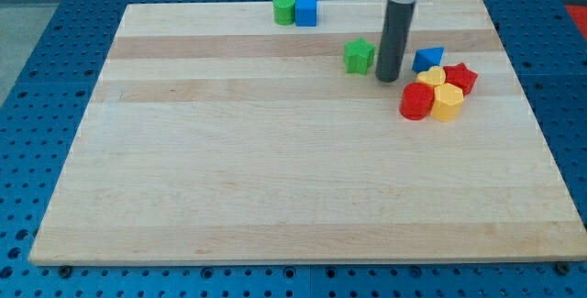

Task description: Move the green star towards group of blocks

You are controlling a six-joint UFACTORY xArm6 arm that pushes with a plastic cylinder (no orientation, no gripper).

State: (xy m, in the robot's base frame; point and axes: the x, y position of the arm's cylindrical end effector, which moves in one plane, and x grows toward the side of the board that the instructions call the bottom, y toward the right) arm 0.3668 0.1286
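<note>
camera view: tip point(388, 79) beside green star point(359, 56)

Upright rod, my tip point(388, 79) down

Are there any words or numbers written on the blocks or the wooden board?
None: no word, number, label or sign can be read anywhere in the view.
The green star, the other coloured blocks and the wooden board are all plain.
My tip stands just to the view's right of the green star; the rod bears no readable marking either.
</note>
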